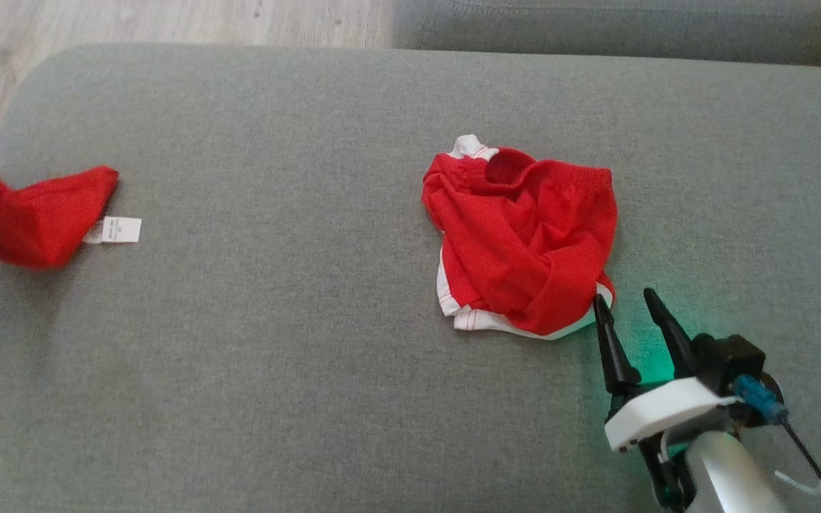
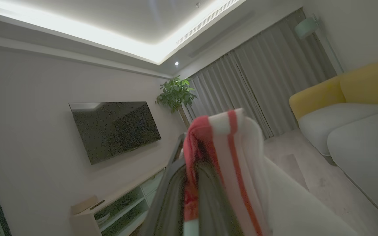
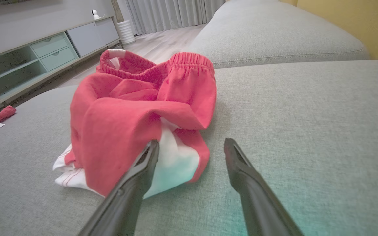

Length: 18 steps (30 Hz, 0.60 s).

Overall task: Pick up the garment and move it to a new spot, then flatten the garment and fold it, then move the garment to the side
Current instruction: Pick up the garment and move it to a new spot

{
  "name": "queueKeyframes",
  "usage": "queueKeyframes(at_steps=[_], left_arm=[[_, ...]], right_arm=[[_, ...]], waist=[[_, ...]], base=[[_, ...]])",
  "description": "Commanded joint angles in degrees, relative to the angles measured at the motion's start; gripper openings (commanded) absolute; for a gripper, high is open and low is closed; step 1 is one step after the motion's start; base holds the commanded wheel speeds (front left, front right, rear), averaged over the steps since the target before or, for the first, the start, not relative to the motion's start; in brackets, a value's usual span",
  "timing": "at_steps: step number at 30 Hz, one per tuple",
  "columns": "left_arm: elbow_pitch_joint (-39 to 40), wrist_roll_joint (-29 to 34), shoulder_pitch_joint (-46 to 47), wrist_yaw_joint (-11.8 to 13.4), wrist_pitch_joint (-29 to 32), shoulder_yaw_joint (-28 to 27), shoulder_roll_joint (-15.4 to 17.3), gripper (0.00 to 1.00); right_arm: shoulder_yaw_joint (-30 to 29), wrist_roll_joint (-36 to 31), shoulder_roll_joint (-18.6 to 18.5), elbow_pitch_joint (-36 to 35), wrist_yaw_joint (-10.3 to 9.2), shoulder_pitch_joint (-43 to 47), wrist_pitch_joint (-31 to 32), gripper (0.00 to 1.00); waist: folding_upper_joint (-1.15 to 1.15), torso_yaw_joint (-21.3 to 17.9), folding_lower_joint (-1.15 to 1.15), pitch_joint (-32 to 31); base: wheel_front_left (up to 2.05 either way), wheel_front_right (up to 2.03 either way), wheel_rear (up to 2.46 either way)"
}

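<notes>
Barely begun, I'd judge: the shorts lie crumpled on the cushion, neither flattened nor folded. At their near corner the right gripper hovers with its jaws apart, one fingertip seemingly touching the hem. Well left of the shorts, a red cloth with a white tag hangs lifted. The left wrist view tells more than the head view: the left gripper is clamped on that red cloth's striped edge, aimed towards a television.

Crumpled red shorts, white trim, heaped on grey cushion, second red garment, white tag, far left
</notes>
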<state>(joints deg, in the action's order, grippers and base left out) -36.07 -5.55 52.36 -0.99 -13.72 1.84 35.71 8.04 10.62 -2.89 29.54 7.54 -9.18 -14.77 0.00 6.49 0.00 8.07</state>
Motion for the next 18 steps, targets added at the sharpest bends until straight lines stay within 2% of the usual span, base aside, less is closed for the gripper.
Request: queueKeyframes(at_steps=[1, 2, 3, 4, 5, 8, 11, 13, 18], left_arm=[[-0.9, -1.4, -0.7, -0.3, 0.8, -1.6, 2.2, 0.00], [-2.3, -2.1, -1.8, -0.8, 1.4, -1.4, 1.4, 0.27], [-3.6, -2.5, -2.9, -1.2, 1.7, -1.1, 0.7, 0.60], [-3.6, -2.5, -2.9, -1.2, 1.7, -1.1, 0.7, 0.60], [-4.8, -2.7, -4.1, -1.9, 2.0, -0.4, -0.1, 0.99], [-10.0, -4.9, -7.3, -4.7, 6.2, 1.8, -3.4, 1.00], [-14.3, -7.0, -8.5, -6.1, 12.3, 4.4, -5.0, 1.00], [-14.6, -7.4, -8.2, -6.3, 12.5, 5.4, -5.1, 1.00], [-12.4, -7.6, -6.9, -6.0, 7.5, 6.3, -6.5, 1.00]], right_arm=[[0.8, -0.9, 0.0, -1.9, -0.05, -3.0, -0.2, 1.00], [0.6, -1.2, 0.0, -1.7, -0.05, -3.2, -0.2, 1.00], [0.4, -1.4, 0.0, -1.7, -0.05, -3.3, -0.2, 1.00], [0.4, -1.4, 0.0, -1.7, -0.05, -3.3, -0.2, 1.00], [0.3, -1.6, 0.0, -1.6, -0.05, -3.4, -0.2, 1.00], [0.3, -1.8, 0.0, -1.1, -0.05, -3.5, -0.2, 1.00], [0.4, -2.0, 0.0, -0.8, -0.05, -3.6, -0.2, 1.00], [0.3, -1.9, 0.0, -0.8, -0.05, -4.0, -0.2, 1.00], [-0.1, -1.6, 0.0, -1.3, -0.05, -4.5, -0.2, 1.00]], waist=[[0.00, 0.1, 0.00, 0.8], [0.00, 0.2, 0.00, 1.0], [0.00, 0.2, 0.00, 1.1], [0.00, 0.2, 0.00, 1.1], [0.00, 0.3, 0.00, 1.3], [0.00, 0.4, 0.00, 1.5], [0.00, 0.6, 0.00, 1.7], [0.00, 0.8, 0.00, 1.7], [0.00, 1.2, 0.00, 0.7]], base=[[0.00, 0.00, 0.00], [0.00, 0.00, 0.00], [0.00, 0.00, 0.00], [0.00, 0.00, 0.00], [0.00, 0.00, 0.00], [0.00, 0.00, 0.00], [0.00, 0.00, 0.00], [0.00, 0.00, 0.00], [0.00, 0.00, 0.00]])
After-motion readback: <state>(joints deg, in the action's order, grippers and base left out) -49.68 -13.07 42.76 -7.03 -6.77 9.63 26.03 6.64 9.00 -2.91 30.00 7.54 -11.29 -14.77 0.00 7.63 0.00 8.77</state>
